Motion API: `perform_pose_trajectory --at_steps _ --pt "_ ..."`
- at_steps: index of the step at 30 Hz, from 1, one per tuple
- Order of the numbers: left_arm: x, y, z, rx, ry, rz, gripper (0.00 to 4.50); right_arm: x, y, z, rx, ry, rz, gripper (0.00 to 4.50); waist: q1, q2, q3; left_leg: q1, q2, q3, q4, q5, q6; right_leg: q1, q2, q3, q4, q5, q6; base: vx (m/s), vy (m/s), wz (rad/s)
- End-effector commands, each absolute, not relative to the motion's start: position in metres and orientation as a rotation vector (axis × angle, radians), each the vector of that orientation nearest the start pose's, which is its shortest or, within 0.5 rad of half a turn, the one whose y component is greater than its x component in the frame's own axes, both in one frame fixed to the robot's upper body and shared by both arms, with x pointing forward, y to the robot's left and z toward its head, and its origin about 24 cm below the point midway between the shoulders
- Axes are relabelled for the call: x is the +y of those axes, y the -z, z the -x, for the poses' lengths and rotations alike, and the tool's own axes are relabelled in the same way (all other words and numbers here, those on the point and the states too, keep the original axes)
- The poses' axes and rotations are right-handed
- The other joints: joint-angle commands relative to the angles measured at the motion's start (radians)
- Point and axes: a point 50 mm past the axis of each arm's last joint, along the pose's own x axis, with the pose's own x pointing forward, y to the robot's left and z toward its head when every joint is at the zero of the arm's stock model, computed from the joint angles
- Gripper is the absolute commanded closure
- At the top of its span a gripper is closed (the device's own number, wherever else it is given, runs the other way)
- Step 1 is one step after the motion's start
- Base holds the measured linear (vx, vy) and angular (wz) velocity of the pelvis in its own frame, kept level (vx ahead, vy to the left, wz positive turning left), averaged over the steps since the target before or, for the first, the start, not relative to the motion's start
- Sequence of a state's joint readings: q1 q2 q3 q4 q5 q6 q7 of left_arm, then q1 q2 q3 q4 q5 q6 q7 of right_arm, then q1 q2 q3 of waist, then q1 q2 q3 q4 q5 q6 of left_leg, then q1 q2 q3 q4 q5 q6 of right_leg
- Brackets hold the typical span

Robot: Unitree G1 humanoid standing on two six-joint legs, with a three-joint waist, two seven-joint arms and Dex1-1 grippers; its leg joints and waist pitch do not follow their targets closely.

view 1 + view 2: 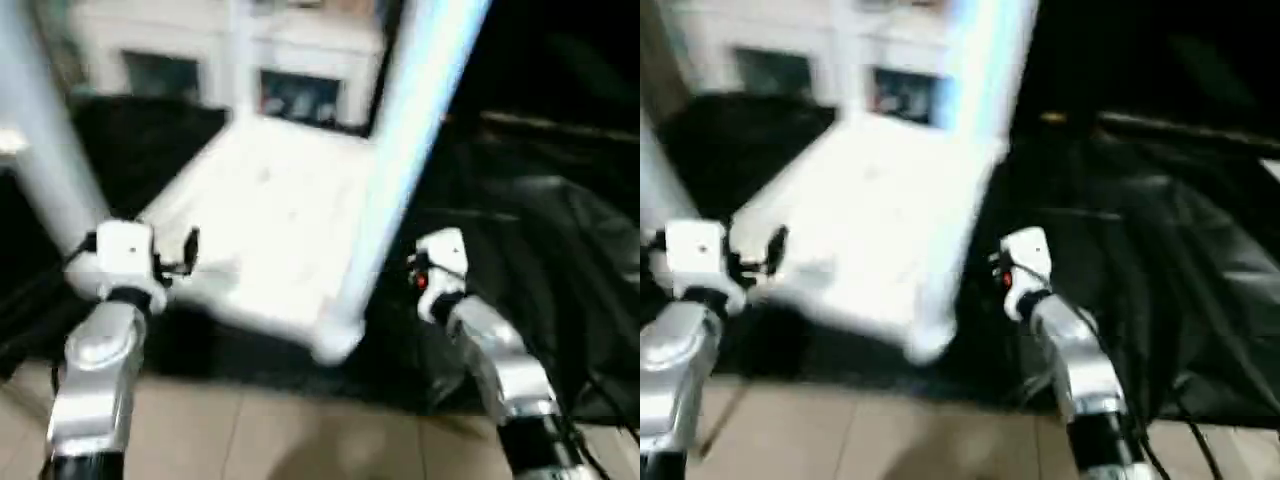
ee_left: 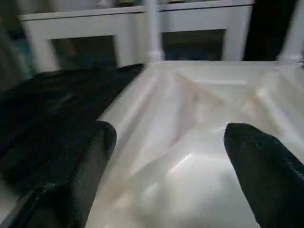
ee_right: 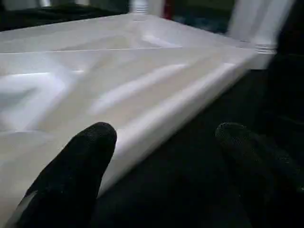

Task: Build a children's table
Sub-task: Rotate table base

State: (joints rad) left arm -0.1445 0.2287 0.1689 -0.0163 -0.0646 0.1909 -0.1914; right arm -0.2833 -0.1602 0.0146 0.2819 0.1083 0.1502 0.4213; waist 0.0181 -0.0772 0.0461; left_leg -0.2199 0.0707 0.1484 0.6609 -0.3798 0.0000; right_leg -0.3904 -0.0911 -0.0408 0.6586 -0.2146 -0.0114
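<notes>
Nearest us, both end effectors, left [image 1: 172, 255] and right [image 3: 161, 156], hover spread and empty at the upturned tabletop [image 1: 270, 220] on dark cloth [image 1: 1160, 260], underside up so legs [image 1: 400, 160] stand in the corner sockets.

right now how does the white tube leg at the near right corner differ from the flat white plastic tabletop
The white tubular leg stands upright; the white square plastic tabletop lies flat on black cloth. The leg is long, narrow and round; the tabletop is broad with ribs. The leg sits in the tabletop's near corner. Both are white.
</notes>
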Motion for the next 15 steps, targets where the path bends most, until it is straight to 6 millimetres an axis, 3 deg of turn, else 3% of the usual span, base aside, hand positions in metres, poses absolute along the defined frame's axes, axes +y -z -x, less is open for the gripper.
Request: perform_pose_trajectory --at_steps 1,2,3,4,5,6,7,8,9,10,11,12,13,14,15 --pt "0.213 -0.081 -0.279 0.013 0.057 -0.144 0.25 -0.148 -0.045 -0.305 0.155 -0.446 0.03 0.62 0.057 -0.002 -0.055 -0.099 0.029 -0.046 0.071 -0.029 0.071 0.168 -0.195 0.188 -0.177 -0.518 -0.339 0.198 -0.029 0.07" --pt "0.213 -0.081 -0.279 0.014 0.065 -0.143 0.25 -0.149 -0.045 -0.305 0.155 -0.438 0.026 0.62 0.071 0.008 -0.063 -0.152 0.037 -0.07 0.095 0.063 0.007 0.191 -0.177 0.172 -0.149 -0.376 -0.392 0.198 -0.029 0.07" --pt "0.212 -0.08 -0.279 0.016 0.072 -0.144 0.25 -0.15 -0.045 -0.305 0.155 -0.435 0.022 0.62 0.068 0.01 -0.064 -0.174 0.045 -0.078 0.105 0.102 -0.018 0.193 -0.172 0.163 -0.14 -0.264 -0.424 0.204 -0.007 -0.07" --pt "0.211 -0.08 -0.278 0.012 0.082 -0.146 0.25 -0.15 -0.045 -0.304 0.154 -0.431 0.02 0.62 0.077 0.03 -0.062 -0.197 0.066 -0.087 0.091 0.178 -0.056 0.185 -0.16 0.123 -0.135 -0.07 -0.465 0.176 0.005 -0.04" --pt "0.211 -0.08 -0.278 0.012 0.082 -0.146 0.25 -0.15 -0.045 -0.304 0.154 -0.431 0.02 0.62 0.076 0.05 -0.048 -0.198 0.092 -0.083 0.023 0.276 -0.053 0.144 -0.111 0.047 -0.139 -0.035 -0.433 0.257 0.058 0.02" --pt "0.209 -0.079 -0.277 0.013 0.113 -0.133 0.25 -0.152 -0.045 -0.304 0.153 -0.427 0.019 0.62 0.079 0.1 -0.056 -0.156 0.111 -0.067 -0.097 0.395 -0.018 0.118 -0.012 -0.033 -0.119 -0.091 -0.295 0.164 0.065 0.04" --pt "0.206 -0.078 -0.274 0.011 0.167 -0.115 0.25 -0.153 -0.046 -0.303 0.151 -0.424 0.018 0.62 0.06 0.12 -0.051 -0.136 0.147 -0.091 -0.119 0.333 0.03 0.083 0.037 -0.045 -0.071 -0.088 -0.223 0.163 0.1 0.02" --pt "0.203 -0.077 -0.272 0.007 0.222 -0.101 0.25 -0.154 -0.046 -0.302 0.148 -0.423 0.018 0.62 0.028 0.128 -0.079 -0.05 0.236 -0.166 -0.102 0.415 0.199 -0.001 0.031 -0.031 0.031 -0.086 -0.127 0.082 0.047 -0.04" --pt "0.2 -0.076 -0.269 -0.004 0.282 -0.092 0.25 -0.156 -0.047 -0.302 0.145 -0.423 0.016 0.62 0.032 0.118 -0.084 -0.04 0.243 -0.172 -0.08 0.537 0.263 -0.018 0.015 -0.017 0.036 -0.053 -0.094 0.165 0.078 0.01" --pt "0.199 -0.076 -0.267 -0.02 0.319 -0.096 0.25 -0.158 -0.048 -0.302 0.143 -0.422 0.015 0.62 0.051 0.116 -0.085 -0.056 0.23 -0.161 -0.05 0.86 0.312 -0.036 -0.004 0.01 0.026 0.066 -0.033 0.134 0.065 0.07" --pt "0.199 -0.075 -0.266 -0.018 0.331 -0.098 0.25 -0.158 -0.048 -0.302 0.142 -0.422 0.015 0.62 0.065 0.091 -0.095 -0.063 0.2 -0.142 -0.019 1.099 0.278 -0.041 -0.026 0.041 -0.009 0.199 0.003 0.134 0.065 0.07" --pt "0.198 -0.072 -0.263 0.006 0.43 -0.113 0.25 -0.162 -0.049 -0.301 0.139 -0.425 0.018 0.62 0.071 0.077 -0.098 -0.074 0.166 -0.124 -0.007 1.131 0.244 -0.036 -0.032 0.052 -0.027 0.277 0.0 0.017 0.069 0.05" --pt "0.198 -0.072 -0.262 0.029 0.51 -0.12 0.25 -0.165 -0.05 -0.301 0.137 -0.429 0.023 0.62 0.079 0.058 -0.089 -0.122 0.096 -0.067 -0.02 0.928 0.18 -0.001 -0.023 0.055 -0.041 0.354 -0.033 0.0 0.0 0.0" --pt "0.196 -0.072 -0.26 0.059 0.595 -0.115 0.25 -0.168 -0.05 -0.301 0.135 -0.432 0.028 0.62 0.084 0.046 -0.08 -0.159 0.082 -0.045 -0.048 0.647 0.121 0.031 -0.035 0.063 -0.046 0.344 -0.068 -0.062 -0.007 0.02" --pt "0.194 -0.076 -0.259 0.087 0.726 -0.103 0.25 -0.174 -0.052 -0.301 0.131 -0.444 0.039 0.62 0.09 0.053 -0.075 -0.156 0.097 -0.037 -0.073 0.378 0.074 0.036 -0.042 0.063 -0.061 0.212 -0.107 0.0 0.0 0.0"
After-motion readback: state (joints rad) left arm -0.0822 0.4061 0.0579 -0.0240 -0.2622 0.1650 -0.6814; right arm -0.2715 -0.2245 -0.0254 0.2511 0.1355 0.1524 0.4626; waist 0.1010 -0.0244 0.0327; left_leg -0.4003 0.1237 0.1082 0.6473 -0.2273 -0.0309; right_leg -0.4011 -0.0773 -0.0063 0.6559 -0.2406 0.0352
